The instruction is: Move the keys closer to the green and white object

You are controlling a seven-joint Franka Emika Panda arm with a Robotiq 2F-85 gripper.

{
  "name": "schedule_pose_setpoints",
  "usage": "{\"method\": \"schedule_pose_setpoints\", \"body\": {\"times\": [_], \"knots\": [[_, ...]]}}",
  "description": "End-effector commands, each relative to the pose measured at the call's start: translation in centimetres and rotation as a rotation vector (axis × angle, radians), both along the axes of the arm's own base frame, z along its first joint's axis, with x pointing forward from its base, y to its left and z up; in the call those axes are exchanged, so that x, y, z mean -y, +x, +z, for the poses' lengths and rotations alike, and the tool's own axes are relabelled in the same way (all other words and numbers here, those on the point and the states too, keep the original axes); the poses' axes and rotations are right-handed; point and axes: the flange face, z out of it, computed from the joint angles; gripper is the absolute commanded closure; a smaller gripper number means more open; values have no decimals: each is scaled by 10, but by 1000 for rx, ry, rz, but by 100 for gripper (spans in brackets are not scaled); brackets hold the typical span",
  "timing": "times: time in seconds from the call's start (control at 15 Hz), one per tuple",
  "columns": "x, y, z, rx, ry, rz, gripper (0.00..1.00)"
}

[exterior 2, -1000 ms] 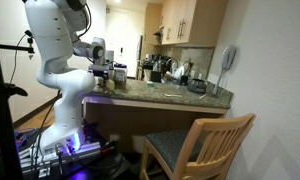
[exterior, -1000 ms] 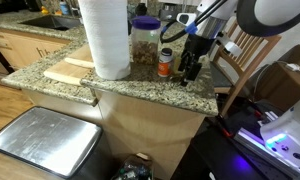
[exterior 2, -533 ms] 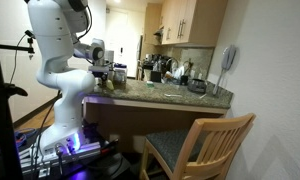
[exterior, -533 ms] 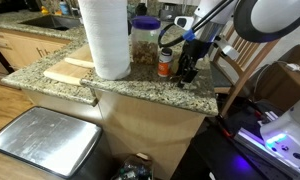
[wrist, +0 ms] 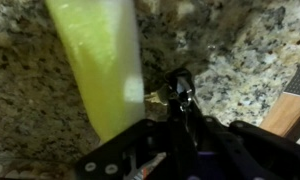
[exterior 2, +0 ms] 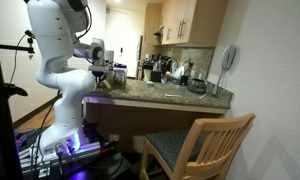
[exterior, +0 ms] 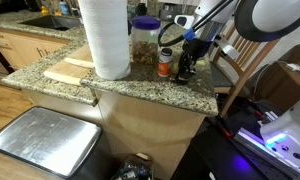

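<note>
The biggest hazard is the granite tabletop (exterior: 140,88) itself. My pincer (exterior: 189,68) works near its end, so keys let go carelessly or flicked sideways could skid off the edge and fall to the floor. The tall paper towel roll (exterior: 105,38) stands well apart and is unlikely to be hit unless my arm swings wide. The jar (exterior: 144,42) is nearer, and an elbow-heavy retreat could nudge it. In the wrist view the green and white object (wrist: 98,60) is tilted up, its long edge running right by my fingers. It looks light and spongy to me, so coming down on it or dragging against it would push it away and undo the closeness I want. I can pick it out in both exterior views. The small orange bottle (exterior: 166,63) stands just beside my pincer and looks easy to topple if I shift that way. The keys (wrist: 177,95) sit right at my fingertips, just beside the block's edge. My fingers are closing on them, but I cannot tell whether they rest on the stone. If one ring snags a finger, they could trail off with me when I withdraw.
</note>
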Motion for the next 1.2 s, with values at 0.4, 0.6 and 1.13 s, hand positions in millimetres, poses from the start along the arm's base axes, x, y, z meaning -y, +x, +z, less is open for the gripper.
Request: {"method": "schedule_pose_setpoints", "body": {"times": [0.4,0.6,1.13], "knots": [[27,-19,77,-55,163,5,98],[51,-14,120,2,233,-56,98],[108,6,180,154,334,-239,92]]}}
